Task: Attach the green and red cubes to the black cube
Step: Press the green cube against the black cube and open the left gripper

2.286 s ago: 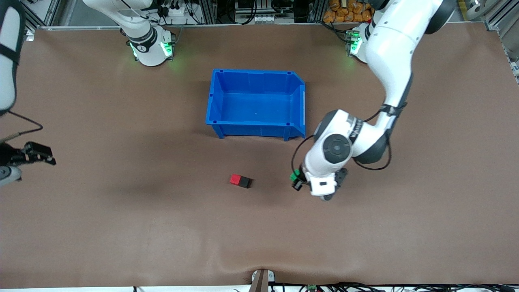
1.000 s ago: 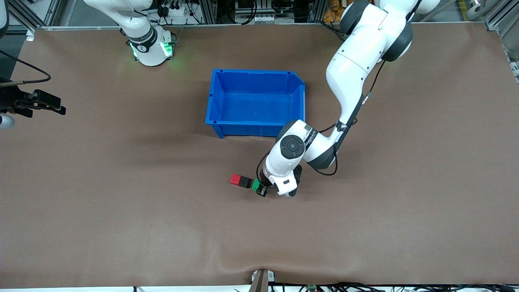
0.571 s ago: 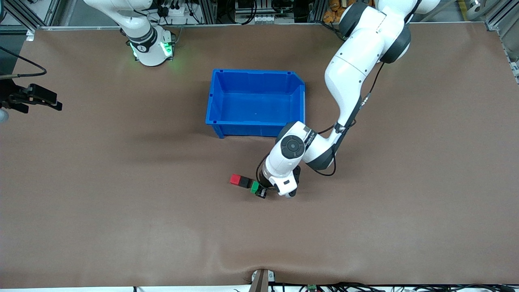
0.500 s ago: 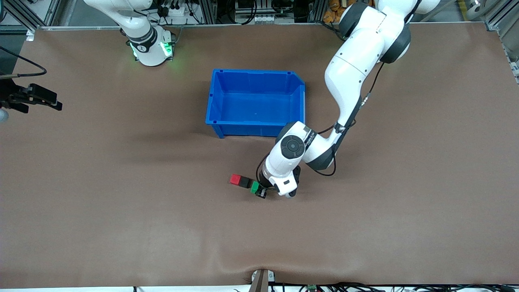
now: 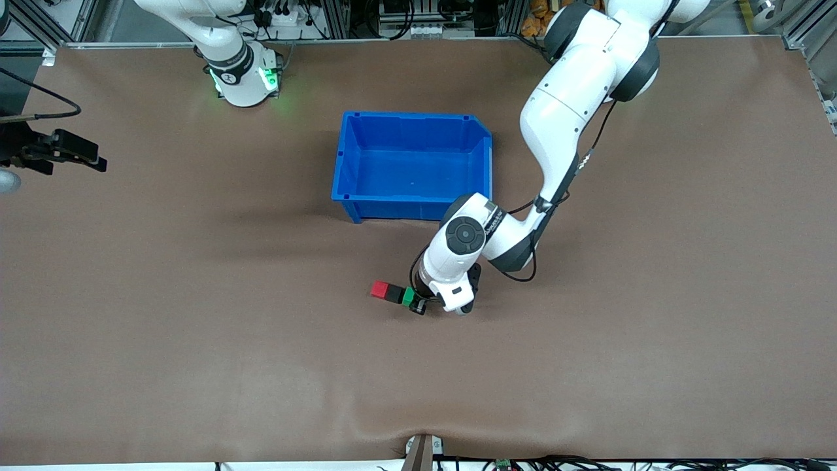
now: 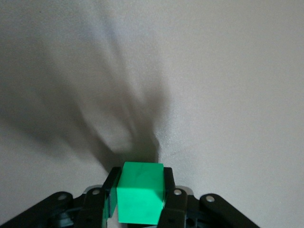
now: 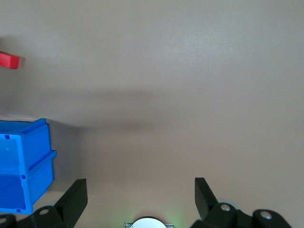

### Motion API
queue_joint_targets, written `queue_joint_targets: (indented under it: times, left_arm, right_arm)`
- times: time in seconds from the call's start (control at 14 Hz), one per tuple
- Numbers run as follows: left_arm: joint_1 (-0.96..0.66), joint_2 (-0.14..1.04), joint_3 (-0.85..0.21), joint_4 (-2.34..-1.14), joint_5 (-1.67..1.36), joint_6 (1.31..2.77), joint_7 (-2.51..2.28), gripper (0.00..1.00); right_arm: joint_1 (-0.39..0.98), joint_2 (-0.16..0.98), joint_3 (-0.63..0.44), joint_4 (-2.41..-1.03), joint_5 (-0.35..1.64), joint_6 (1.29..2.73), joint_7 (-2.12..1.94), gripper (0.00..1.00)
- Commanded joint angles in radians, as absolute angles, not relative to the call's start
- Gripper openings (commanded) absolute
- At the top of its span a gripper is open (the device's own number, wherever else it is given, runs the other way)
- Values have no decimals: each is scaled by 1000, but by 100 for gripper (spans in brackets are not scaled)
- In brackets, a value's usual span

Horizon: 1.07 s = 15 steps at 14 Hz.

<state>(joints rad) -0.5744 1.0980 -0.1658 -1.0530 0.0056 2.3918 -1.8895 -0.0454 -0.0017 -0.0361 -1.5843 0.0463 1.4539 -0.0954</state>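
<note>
Clenching the green cube (image 5: pixel 409 297) tight in the left end effector (image 5: pixel 413 302), low over the desk (image 5: pixel 196 366), so as to push it onto the black cube (image 5: pixel 393 294). Sitting at 4 o'clock of the black cube and seeming to touch it. Lying already stuck at 10 o'clock of the black cube: the red cube (image 5: pixel 379 289). Resting at 6 o'clock of the blue bin (image 5: pixel 412 210), all three. Waiting with fingers released over the right arm's end of the desk: the right end effector (image 5: pixel 72 154). Sliding in closer than a second ago, closing the small gap.
</note>
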Motion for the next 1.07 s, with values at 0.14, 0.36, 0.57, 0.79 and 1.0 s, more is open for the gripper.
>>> queue_joint_targets:
  times: [0.14, 0.36, 0.57, 0.79, 1.0]
  left_arm:
    - [-601, 1132, -156, -992, -2, 2364, -1911, 0]
    - [-607, 1137, -156, -992, -2, 2365, -1911, 0]
    - [-604, 1134, -155, -996, 0, 2365, -1910, 0]
    - [-597, 1123, -155, -999, -11, 2350, -1914, 0]
    - [-594, 1098, -153, -1000, -31, 2288, -1963, 0]
  right_arm:
    - [-35, -23, -43, -1552, 55, 1408, -74, 100]
    - [-31, -23, -44, -1551, 55, 1405, -74, 100]
    - [-29, -21, -43, -1543, 54, 1413, -74, 100]
    - [-31, -18, -41, -1545, 52, 1474, -74, 100]
    - [-35, -12, -43, -1543, 44, 1480, -75, 100]
